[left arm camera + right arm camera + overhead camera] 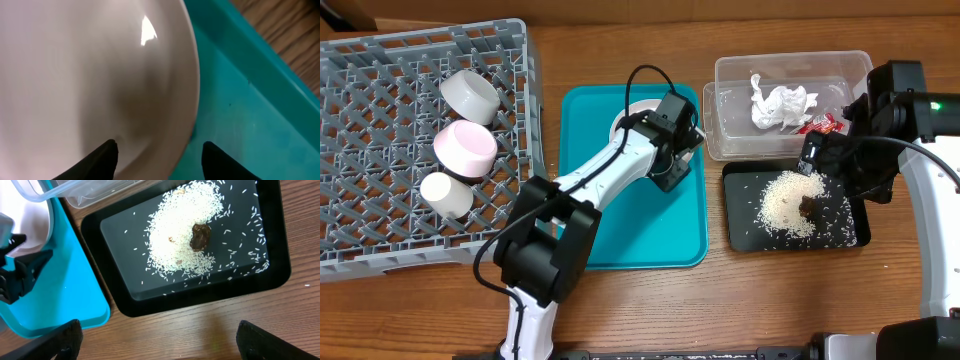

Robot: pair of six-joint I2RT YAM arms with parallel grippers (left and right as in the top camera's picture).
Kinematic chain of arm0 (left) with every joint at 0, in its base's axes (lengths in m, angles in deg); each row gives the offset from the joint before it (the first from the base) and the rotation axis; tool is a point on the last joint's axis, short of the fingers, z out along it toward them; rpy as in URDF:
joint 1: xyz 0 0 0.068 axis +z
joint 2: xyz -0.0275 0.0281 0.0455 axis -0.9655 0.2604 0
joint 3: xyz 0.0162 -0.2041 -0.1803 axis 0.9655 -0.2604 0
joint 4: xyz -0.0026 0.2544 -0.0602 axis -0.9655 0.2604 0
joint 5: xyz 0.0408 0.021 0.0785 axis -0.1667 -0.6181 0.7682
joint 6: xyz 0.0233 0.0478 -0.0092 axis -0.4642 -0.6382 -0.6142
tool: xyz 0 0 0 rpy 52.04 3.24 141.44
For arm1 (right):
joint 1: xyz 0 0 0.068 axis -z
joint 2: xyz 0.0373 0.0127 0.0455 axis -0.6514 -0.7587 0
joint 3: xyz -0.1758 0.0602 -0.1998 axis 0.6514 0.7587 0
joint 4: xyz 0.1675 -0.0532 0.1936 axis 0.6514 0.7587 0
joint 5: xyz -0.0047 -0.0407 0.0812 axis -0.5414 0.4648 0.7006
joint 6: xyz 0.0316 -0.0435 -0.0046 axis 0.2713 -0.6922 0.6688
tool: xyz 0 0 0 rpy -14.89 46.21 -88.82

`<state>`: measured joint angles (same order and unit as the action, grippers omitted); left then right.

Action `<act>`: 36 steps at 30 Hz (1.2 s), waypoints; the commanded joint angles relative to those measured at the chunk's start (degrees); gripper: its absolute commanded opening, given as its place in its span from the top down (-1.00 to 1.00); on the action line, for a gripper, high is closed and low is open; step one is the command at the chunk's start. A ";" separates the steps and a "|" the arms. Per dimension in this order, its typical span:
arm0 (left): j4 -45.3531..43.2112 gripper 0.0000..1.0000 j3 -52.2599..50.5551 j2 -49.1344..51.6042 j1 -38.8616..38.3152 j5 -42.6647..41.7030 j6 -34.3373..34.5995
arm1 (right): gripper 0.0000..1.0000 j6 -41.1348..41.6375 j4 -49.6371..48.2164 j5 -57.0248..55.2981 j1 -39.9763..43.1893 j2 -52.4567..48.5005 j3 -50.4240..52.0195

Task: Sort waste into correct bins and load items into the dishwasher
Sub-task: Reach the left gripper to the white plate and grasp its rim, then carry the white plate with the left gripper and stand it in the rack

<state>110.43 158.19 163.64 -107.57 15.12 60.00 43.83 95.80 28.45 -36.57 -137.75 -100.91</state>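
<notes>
The round white plate (632,112) lies on the teal serving tray (620,240). My left gripper (672,152) is open and low over the plate's right rim. In the left wrist view one finger is over the plate (75,75) and the other over the teal tray (240,110), with the gripper (160,150) astride the rim. My right gripper (817,158) is open and empty above the black tray (740,235), which holds rice (788,200) and a brown bit (807,206). The right wrist view shows the open fingers (160,340), the rice (175,235) and the brown bit (200,236). The chopsticks are out of view.
The clear tub (730,90) holds the crumpled tissue (780,105) and the red wrapper (823,125). The grey dish rack (380,60) at the left holds the grey-green bowl (470,95), the pink bowl (465,148) and the white cup (447,194).
</notes>
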 commanded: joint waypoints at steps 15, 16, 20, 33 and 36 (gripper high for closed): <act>7.28 0.92 0.94 5.09 -0.79 12.11 2.47 | -1.00 0.00 -0.15 -0.52 0.17 0.26 -0.85; 7.89 0.92 1.60 5.01 -0.79 13.05 3.21 | -0.99 0.00 -0.15 -0.52 0.17 0.26 -0.85; 11.93 0.92 5.66 3.76 -0.72 17.84 7.56 | -1.00 0.00 -0.04 -0.52 0.17 0.26 -0.85; 17.38 0.92 14.29 -11.32 3.30 19.56 18.29 | -1.00 0.00 0.50 -0.52 0.17 0.26 -0.85; 17.59 0.92 14.29 -15.13 6.47 17.38 19.56 | -1.00 0.02 0.50 -0.52 0.17 0.26 -0.85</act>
<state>127.76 170.56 153.83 -104.62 33.07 75.44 43.88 96.26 28.47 -36.55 -137.75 -100.91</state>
